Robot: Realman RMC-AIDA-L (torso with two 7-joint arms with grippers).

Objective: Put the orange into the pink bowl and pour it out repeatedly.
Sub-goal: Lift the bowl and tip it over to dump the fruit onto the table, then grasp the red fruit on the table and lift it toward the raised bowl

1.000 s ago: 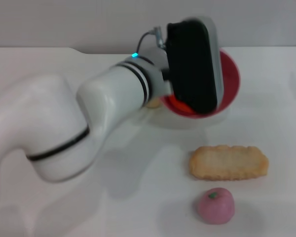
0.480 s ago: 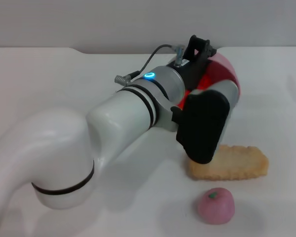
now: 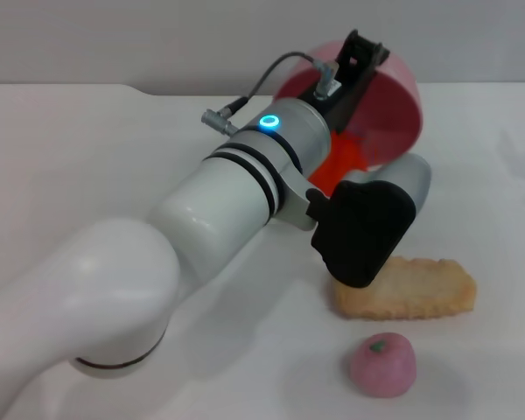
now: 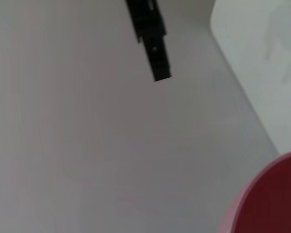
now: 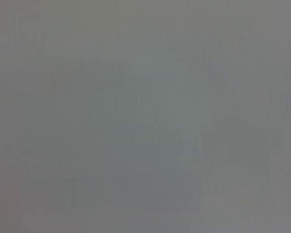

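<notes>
My left arm reaches across the white table in the head view. My left gripper [image 3: 364, 59] is shut on the rim of the pink bowl [image 3: 392, 109] and holds it lifted and tipped on its side, its opening facing down and towards me. The orange [image 3: 346, 157] shows as a bright red-orange patch in the low part of the bowl, partly hidden behind the wrist. The left wrist view shows only a piece of the bowl's rim [image 4: 269, 201] and a black finger [image 4: 153, 41]. My right gripper is out of view; its wrist view is plain grey.
A long beige biscuit-like toy [image 3: 420, 287] lies on the table just below the bowl and wrist. A small pink apple [image 3: 382, 364] with a green stem lies nearer to me, at the front right. The table's far edge [image 3: 87, 86] runs behind the arm.
My left wrist has rolled and risen, turning the bowl from partly tilted to tipped on its side. The orange has slid towards the low rim. Biscuit and apple have not moved.
</notes>
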